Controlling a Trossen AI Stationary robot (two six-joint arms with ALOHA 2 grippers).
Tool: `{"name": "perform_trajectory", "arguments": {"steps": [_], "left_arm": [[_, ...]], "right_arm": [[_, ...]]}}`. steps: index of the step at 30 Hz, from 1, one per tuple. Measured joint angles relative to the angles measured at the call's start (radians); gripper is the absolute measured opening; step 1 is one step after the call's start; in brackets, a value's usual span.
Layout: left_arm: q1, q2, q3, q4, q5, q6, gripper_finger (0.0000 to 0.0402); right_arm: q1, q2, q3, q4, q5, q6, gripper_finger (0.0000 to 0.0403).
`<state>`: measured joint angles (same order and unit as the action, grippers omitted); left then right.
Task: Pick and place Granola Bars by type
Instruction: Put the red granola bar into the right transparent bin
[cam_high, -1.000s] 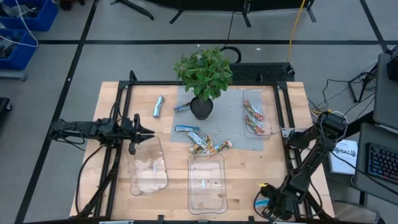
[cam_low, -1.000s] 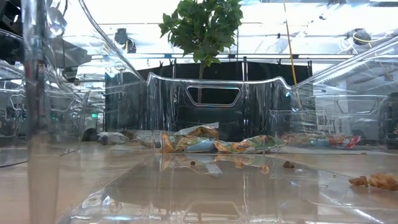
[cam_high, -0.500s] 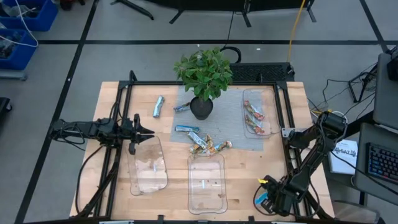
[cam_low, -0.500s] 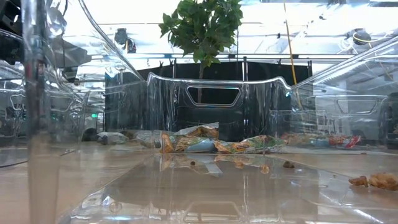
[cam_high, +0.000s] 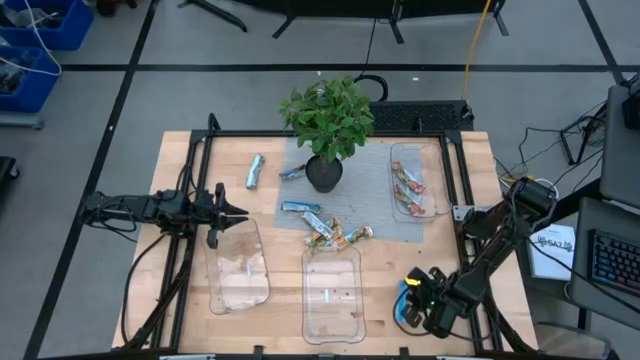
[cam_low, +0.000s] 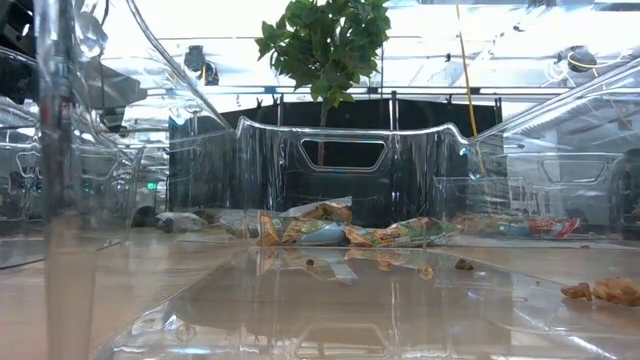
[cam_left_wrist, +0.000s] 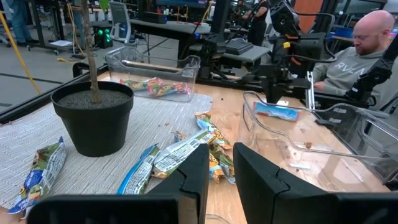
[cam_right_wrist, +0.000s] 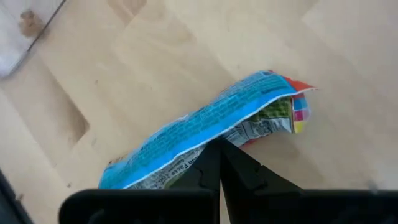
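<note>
Granola bars lie in several places around the potted plant (cam_high: 328, 125), the landmark at the far middle of the desk (cam_high: 180, 160). Nearest the camera side, well to the plant's near right, the right tool (cam_high: 409, 306) holds a blue-wrapped bar (cam_right_wrist: 211, 127) by one long edge — its fingers pressed together on the wrapper, just above the bare wood. In the high view that bar shows as a blue patch at the tool's tip, just right of the middle tray (cam_high: 332, 292).

On the plant's near left, the left tool (cam_high: 242, 213) hovers by the far rim of the left tray (cam_high: 238, 265), fingers slightly apart with nothing between them; the loose bars lie ahead of it, apart from it.

Just in front of the pot, a cluster of bars (cam_high: 334, 233) sits on the grey mat (cam_high: 380, 205) at the middle tray's far end, with a single blue bar (cam_high: 299, 208) beside it. Another blue bar (cam_high: 293, 172) touches the pot's left side — and a silver one (cam_high: 255, 171) lies farther left on the wood. To the plant's right, the right tray (cam_high: 414, 180) holds several red-and-orange bars (cam_high: 409, 190).
</note>
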<state>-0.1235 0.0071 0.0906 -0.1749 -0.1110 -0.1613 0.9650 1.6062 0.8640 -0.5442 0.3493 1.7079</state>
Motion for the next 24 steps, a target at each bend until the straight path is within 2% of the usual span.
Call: {"name": "perform_trajectory", "arguments": {"steps": [5, 11, 19, 24], "left_arm": [[0.000, 0.000, 0.000, 0.000, 0.000, 0.000, 0.0077], [0.000, 0.000, 0.000, 0.000, 0.000, 0.000, 0.0077], [0.000, 0.000, 0.000, 0.000, 0.000, 0.000, 0.0077], [0.000, 0.000, 0.000, 0.000, 0.000, 0.000, 0.0077]], "right_arm": [[-0.028, 0.000, -0.019, 0.019, 0.069, -0.048, 0.0000], [-0.053, 0.000, -0.057, 0.020, 0.085, -0.051, 0.0000], [-0.057, 0.001, -0.138, 0.056, 0.332, -0.030, 0.0000], [-0.057, -0.003, -0.146, 0.072, 0.352, -0.059, 0.0000]]}}
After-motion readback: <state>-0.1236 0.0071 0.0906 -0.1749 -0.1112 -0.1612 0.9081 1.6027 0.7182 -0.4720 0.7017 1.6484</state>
